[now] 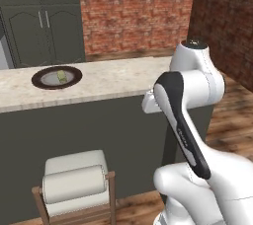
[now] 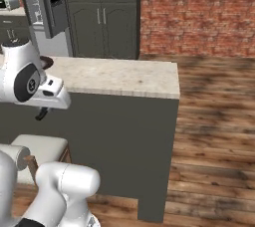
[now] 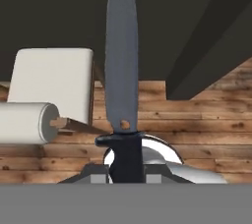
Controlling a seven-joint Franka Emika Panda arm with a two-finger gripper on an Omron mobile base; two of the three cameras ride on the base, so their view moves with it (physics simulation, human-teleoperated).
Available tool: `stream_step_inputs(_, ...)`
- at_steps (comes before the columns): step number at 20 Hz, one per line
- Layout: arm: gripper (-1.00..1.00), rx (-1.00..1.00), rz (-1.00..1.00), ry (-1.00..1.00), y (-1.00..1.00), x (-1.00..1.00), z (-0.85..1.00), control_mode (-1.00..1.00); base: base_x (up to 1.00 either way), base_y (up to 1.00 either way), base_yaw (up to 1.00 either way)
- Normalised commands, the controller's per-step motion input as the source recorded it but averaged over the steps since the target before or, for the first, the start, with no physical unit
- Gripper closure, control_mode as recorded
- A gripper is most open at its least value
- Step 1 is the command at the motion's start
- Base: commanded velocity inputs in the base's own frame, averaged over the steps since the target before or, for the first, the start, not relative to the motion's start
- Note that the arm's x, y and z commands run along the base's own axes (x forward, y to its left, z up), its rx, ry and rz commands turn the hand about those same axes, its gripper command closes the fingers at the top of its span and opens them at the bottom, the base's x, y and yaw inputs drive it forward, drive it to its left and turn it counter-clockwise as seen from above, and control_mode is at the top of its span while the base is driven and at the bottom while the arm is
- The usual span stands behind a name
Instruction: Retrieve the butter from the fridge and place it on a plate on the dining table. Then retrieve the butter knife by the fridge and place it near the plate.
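Hand: the hand (image 3: 126, 176) is clamped on the handle of the knife (image 3: 121, 70), seen in the hand view; the blade points away from the camera, over the wood floor (image 3: 197, 120).
Knife: dark grey blade with a small hole near the guard, black handle set between the finger tips.
Stool: a white cushioned stool (image 1: 74, 182) with a wooden frame stands on the floor just before the desk's dark-grey front, left of the knife in the hand view.
Arm: the white arm (image 1: 190, 100) is folded in front of the desk, its wrist held below the level of the stone top.
Desk: the desk (image 1: 113, 78) has a beige speckled top, with a plate at its left end in the left base view.
Plate: the plate (image 1: 74, 75), dark-rimmed, lies flat on the desk.
Butter: the butter (image 1: 61, 76) sits on the plate's grey centre.
Fridge: the fridge (image 2: 47, 2) stands beyond the desk, beside dark-grey cabinets (image 2: 104, 12).
Wall: a red brick wall (image 1: 133, 9) closes the background.
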Motion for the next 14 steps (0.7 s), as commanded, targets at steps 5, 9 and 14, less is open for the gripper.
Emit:
stream_step_inputs(5, 1.00, -0.13, 0.00, -0.03, 0.06, 0.48, 0.50, -1.00, 0.00, 0.00, 0.00)
stream_step_inputs(9, 1.00, -0.13, 0.01, -0.01, 0.15, 0.97, 0.24, -1.00, 0.00, 0.00, 0.00)
stream_step_inputs(14, 1.00, 0.00, 0.15, -0.11, 0.25, 0.89, 0.03, -1.00, 0.00, 0.00, 0.00)
